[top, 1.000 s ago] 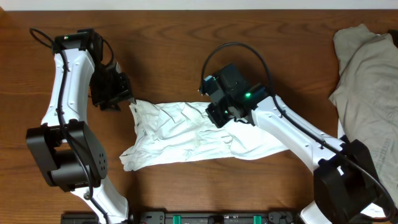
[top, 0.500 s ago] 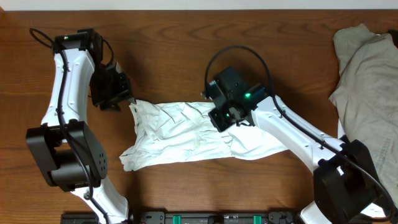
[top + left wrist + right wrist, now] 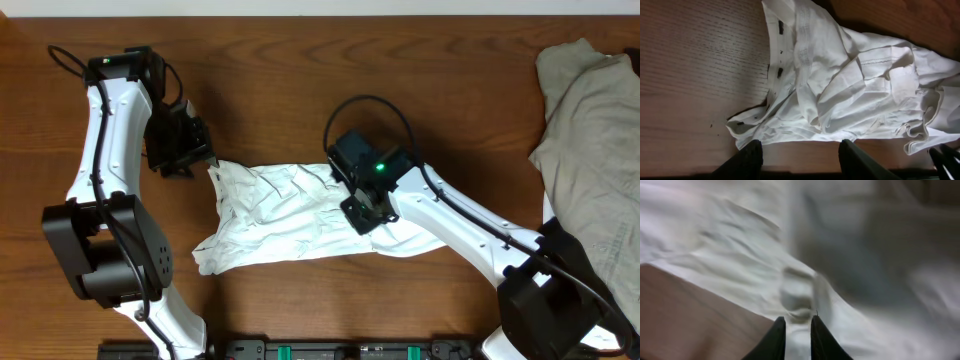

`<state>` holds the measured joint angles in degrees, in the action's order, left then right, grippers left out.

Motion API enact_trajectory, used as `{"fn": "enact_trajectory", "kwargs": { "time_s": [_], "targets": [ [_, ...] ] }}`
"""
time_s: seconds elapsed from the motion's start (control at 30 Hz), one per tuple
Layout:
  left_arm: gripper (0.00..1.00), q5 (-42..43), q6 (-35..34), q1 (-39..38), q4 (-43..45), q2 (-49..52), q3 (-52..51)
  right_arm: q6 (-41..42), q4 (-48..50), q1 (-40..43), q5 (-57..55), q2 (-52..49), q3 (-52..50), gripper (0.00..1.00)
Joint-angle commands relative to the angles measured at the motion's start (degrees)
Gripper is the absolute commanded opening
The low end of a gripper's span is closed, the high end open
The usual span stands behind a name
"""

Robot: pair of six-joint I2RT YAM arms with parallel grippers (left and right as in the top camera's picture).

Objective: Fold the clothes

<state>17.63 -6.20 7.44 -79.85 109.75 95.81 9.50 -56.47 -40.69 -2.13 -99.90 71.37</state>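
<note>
The clothes, a crumpled white T-shirt [image 3: 280, 215], lie in a long bunch across the middle of the wooden table. My left gripper [image 3: 187, 163] hovers open just off the shirt's far-left corner. In the left wrist view, bare wood shows between its fingers [image 3: 752, 152] and the shirt [image 3: 840, 85] lies beyond them. My right gripper [image 3: 362, 213] hovers above the shirt's right half. Its jaws [image 3: 797, 323] stand narrow with nothing pinched between them.
A beige-grey garment [image 3: 590, 130] lies heaped at the table's right edge. Bare brown wood [image 3: 300, 80] lies beyond the shirt. The arm bases [image 3: 330, 350] sit at the front edge.
My right gripper has moved toward the front edge across the shirt. The left arm has not moved.
</note>
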Motion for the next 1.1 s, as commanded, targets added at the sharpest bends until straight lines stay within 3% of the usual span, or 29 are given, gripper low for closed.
{"fn": "enact_trajectory", "kwargs": {
  "time_s": [0.0,0.13,0.33,0.4,0.47,0.5,0.9,1.07],
  "targets": [
    [0.52,-0.13,-0.13,0.09,-0.35,0.09,-0.02,4.87,0.09,-0.15,-4.92,0.13,-1.57,0.18],
    [0.52,-0.15,-0.13,0.09,-0.39,0.09,-0.02,4.85,1.86,-0.17,-3.28,0.13,-4.7,0.25],
    [0.52,-0.13,-0.13,0.09,-0.35,0.09,-0.02,5.31,6.36,-0.22,-0.57,0.13,-9.4,0.25],
    [0.52,-0.13,-0.13,0.09,-0.37,0.09,-0.02,5.29,7.58,-0.22,-0.61,0.13,-10.4,0.19],
    [0.52,-0.15,-0.13,0.09,-0.37,0.09,-0.02,5.29,9.09,-0.2,-0.59,0.13,-11.21,0.04],
    [0.52,-0.13,-0.13,0.07,-0.37,0.09,-0.02,5.27,9.46,-0.22,-0.61,0.13,-11.28,0.01],
    [0.52,-0.13,-0.13,0.09,-0.35,0.09,-0.02,-4.55,18.75,-0.94,12.79,0.28,-5.09,0.01],
    [0.52,-0.13,-0.13,0.09,-0.35,0.09,-0.02,-5.55,19.12,-1.44,13.11,0.09,-4.44,0.03]
  ]
}}
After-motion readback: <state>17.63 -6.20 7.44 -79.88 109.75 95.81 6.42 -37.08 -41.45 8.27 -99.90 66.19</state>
